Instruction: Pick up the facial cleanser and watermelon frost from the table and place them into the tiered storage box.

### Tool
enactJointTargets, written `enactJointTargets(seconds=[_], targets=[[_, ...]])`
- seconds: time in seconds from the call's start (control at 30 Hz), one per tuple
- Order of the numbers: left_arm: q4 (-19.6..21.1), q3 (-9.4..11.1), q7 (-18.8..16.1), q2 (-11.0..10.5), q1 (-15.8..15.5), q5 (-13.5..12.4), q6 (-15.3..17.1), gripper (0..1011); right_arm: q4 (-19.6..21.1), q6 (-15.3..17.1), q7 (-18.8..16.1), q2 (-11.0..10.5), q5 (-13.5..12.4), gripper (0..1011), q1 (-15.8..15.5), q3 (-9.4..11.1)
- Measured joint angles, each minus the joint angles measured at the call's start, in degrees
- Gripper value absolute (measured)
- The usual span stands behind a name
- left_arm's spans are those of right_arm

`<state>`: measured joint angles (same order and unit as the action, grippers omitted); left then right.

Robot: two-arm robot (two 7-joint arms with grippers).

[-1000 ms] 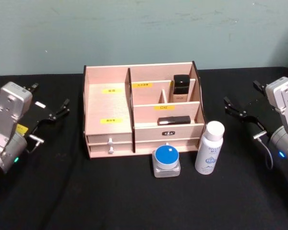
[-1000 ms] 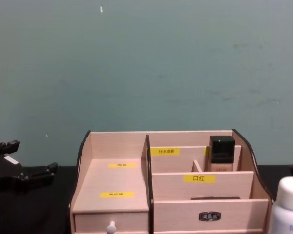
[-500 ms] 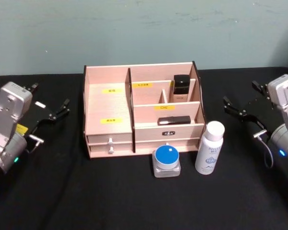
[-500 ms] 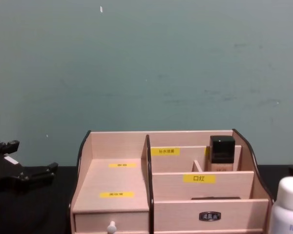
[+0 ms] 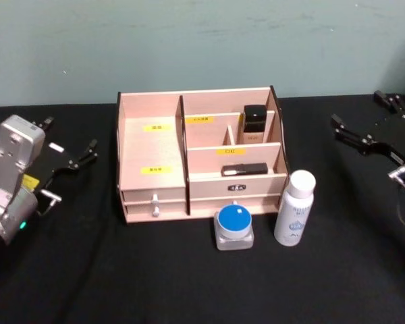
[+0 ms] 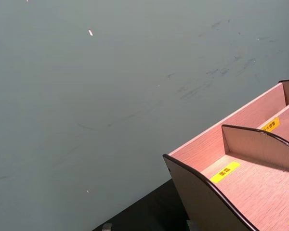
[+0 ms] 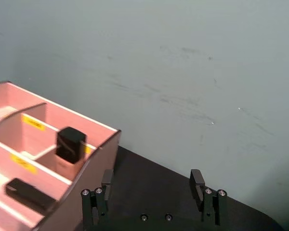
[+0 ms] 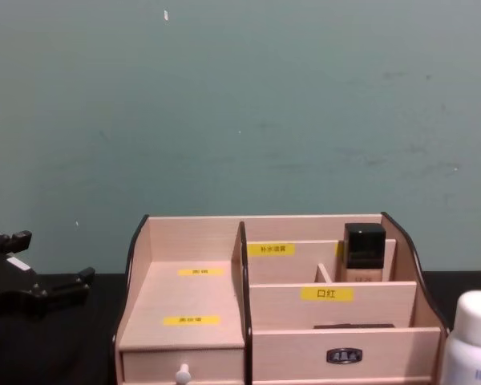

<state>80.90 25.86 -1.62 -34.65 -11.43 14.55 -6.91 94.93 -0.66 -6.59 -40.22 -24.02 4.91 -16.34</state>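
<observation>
Pale wooden stepped storage box [image 5: 152,145]: one
White cylindrical bottle [image 5: 294,208]: one
Blue-lidded clear jar [image 5: 234,227]: one
Black-capped bottle inside box [image 5: 255,123]: one
Flat black bar inside box [image 5: 245,169]: one

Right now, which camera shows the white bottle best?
The head view: the white bottle stands upright, seen whole, by the front right corner of the tiered storage box. The chest view catches its cap and shoulder at the lower right corner.

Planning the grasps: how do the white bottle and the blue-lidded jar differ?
The white bottle is tall and slim; the blue-lidded jar is short and squat. The bottle's cap is white, the jar's lid blue. Both stand upright on the black table, before the tiered storage box.
</observation>
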Motion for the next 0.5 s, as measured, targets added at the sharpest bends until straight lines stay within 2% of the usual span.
enactJointTargets(seconds=[0.1,0.27,0.33,0.5], targets=[[0.0,0.0,0.0,0.0,0.0,0.0,0.0,1001,5.4,1.7,-1.2,-2.3,-2.2,1002,-3.7,2.8],[0.0,0.0,0.0,0.0,0.0,0.0,0.0,1001,11.0,2.7,-2.6,-4.8,-4.8,1002,-8.6,6.4],[0.0,0.0,0.0,0.0,0.0,0.0,0.0,1001,14.6,3.2,-4.2,-6.5,-7.4,1002,-12.5,9.4],[0.0,0.0,0.0,0.0,0.0,0.0,0.0,1001,19.9,4.2,-6.7,-9.1,-10.8,1002,-19.3,14.3]])
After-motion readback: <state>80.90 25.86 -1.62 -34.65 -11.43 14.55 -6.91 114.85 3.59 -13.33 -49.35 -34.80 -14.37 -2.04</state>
